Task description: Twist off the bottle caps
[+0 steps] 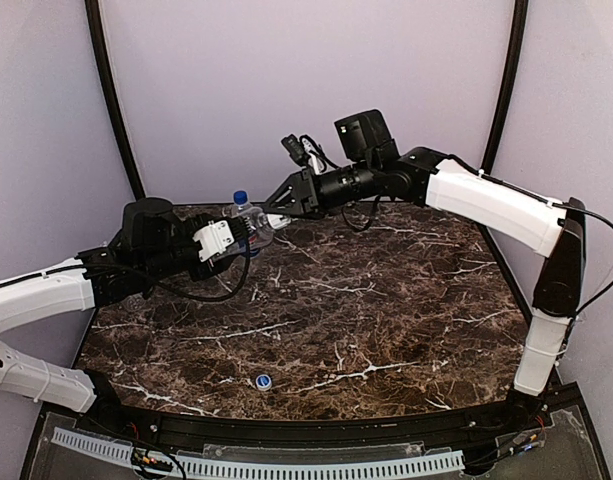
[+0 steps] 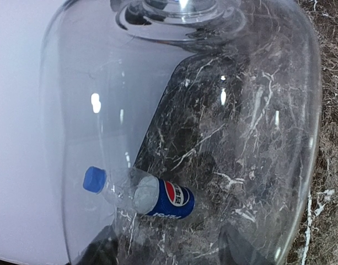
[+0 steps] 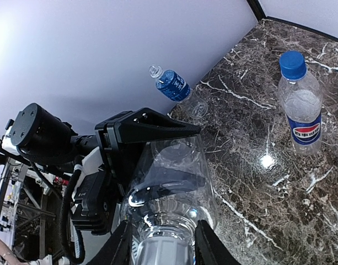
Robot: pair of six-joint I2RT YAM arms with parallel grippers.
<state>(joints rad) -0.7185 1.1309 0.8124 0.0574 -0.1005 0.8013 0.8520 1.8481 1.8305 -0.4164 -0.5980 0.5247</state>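
My left gripper (image 1: 246, 233) is shut on the body of a clear unlabelled bottle (image 3: 174, 165), held on its side above the table's far left. My right gripper (image 3: 163, 248) is part open around that bottle's white cap (image 3: 163, 256), one finger on each side of it. In the left wrist view the held bottle (image 2: 213, 83) fills the frame. Behind it a Pepsi bottle (image 3: 302, 107) stands upright with its blue cap (image 3: 293, 63) on. A bottle with a blue band label (image 3: 174, 85) stands by the left wall, its neck open.
A loose blue cap (image 1: 262, 381) lies on the dark marble table (image 1: 386, 300) near the front edge. Black posts and pale walls close off the back and sides. The right arm (image 1: 486, 205) reaches across the back of the table.
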